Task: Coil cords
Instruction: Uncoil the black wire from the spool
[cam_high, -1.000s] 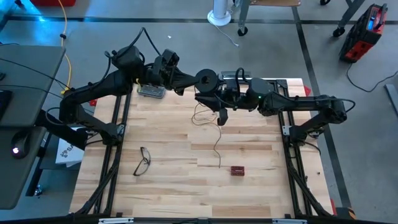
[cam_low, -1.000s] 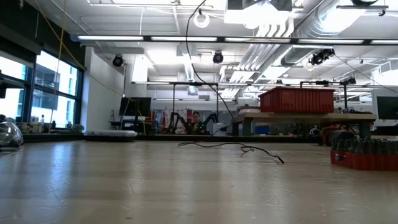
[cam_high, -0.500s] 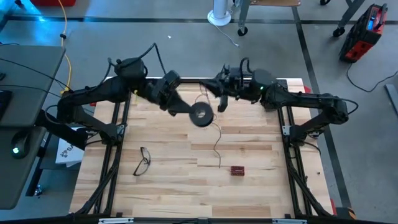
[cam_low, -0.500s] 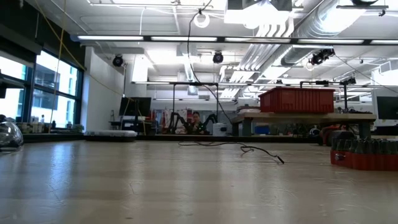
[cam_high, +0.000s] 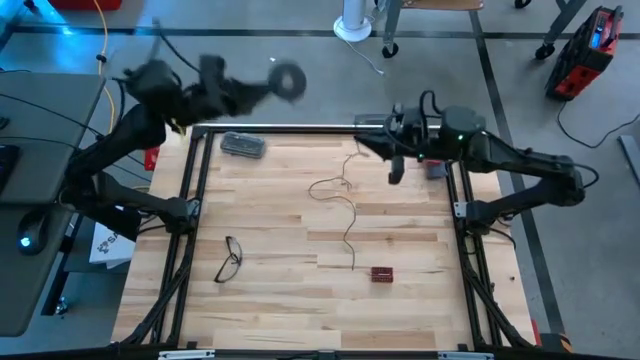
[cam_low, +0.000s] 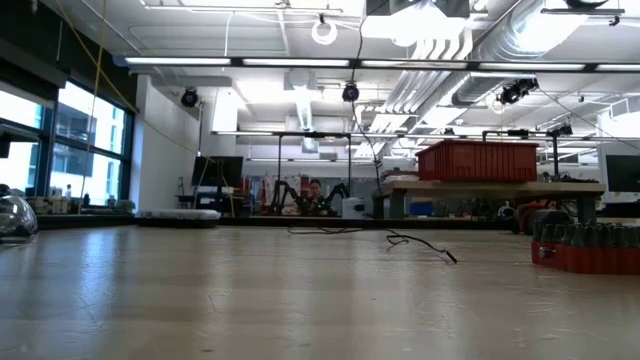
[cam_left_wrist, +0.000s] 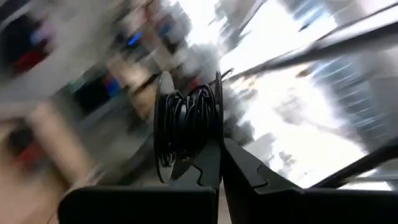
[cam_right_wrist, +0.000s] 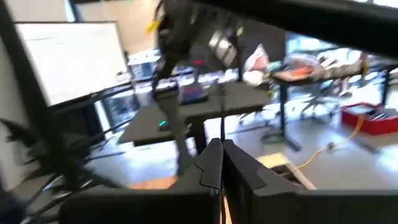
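Black reel (cam_high: 290, 80): riding beyond the table's far-left edge, pinched by its flange in the left gripper (cam_left_wrist: 219, 149); light and rigid, likely easy to twist.
Wire (cam_high: 345, 215): trailing across the far-centre boards, very thin, limp, probably snagging easily.
Right gripper (cam_high: 396, 172): hanging at far centre, fingers pressed together, seemingly nipping the wire.
Hold: flange and wire, gently.

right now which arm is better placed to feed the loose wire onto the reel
Right. The right gripper hangs shut above the table's far centre, close to the loose wire. The left gripper is shut on the reel, lifted past the far edge.
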